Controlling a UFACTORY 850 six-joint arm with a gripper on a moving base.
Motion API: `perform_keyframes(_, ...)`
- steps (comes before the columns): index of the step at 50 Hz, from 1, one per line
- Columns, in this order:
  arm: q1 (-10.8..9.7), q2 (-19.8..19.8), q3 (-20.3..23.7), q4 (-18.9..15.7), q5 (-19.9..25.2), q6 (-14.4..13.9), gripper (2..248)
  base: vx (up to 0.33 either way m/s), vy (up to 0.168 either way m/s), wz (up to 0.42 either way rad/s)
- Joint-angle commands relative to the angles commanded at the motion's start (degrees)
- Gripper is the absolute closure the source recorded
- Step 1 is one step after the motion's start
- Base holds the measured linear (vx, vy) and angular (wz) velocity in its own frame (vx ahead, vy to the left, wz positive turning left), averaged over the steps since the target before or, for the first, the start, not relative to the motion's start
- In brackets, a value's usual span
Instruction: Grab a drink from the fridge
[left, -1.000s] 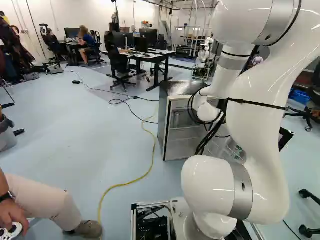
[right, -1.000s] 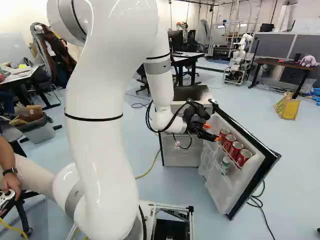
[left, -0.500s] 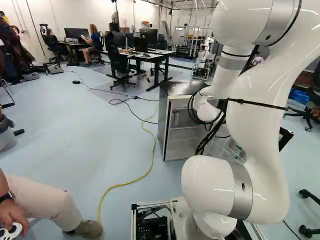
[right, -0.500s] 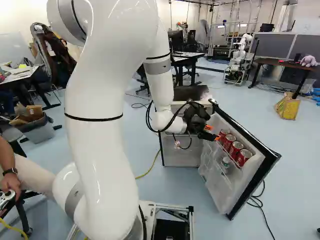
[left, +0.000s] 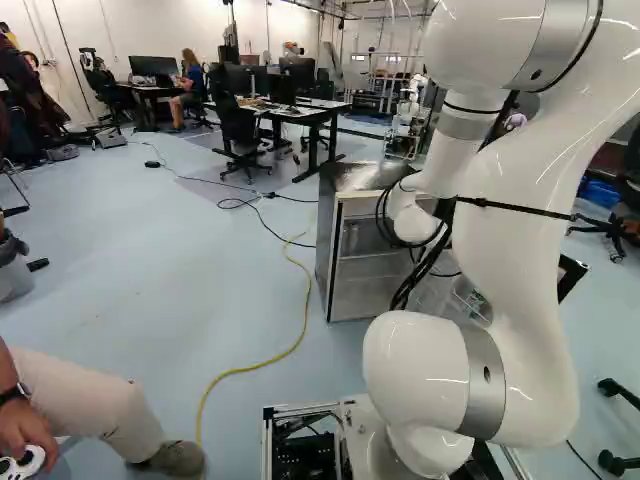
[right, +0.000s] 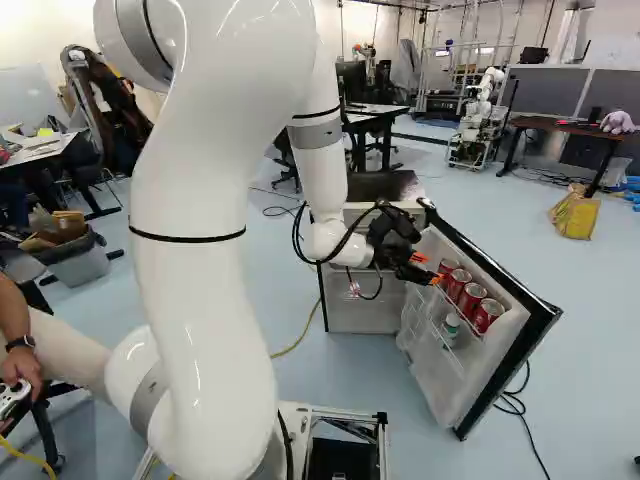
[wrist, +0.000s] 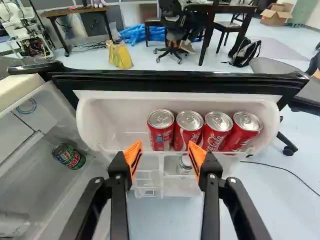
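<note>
Well, the arm arches over toward the open fridge door, gripper spread wide, holding nothing, its tips apparently just short of the red cans.

Red cans in the open fridge

The silver fridge stands far off, its white-lined, black-edged door swung toward the near right. Four red cans with silver tops stand in a row on its upper shelf, running from far left to near right, leaning slightly. Below them on the door sits a white-topped container. Inside the fridge body, a green-and-red can lies tipped
</note>
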Motion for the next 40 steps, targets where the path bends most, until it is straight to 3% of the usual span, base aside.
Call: perform_keyframes(40, 0.0, 0.0, 0.0, 0.0, 0.0, 0.0, 107, 0.0, 0.0, 0.0)
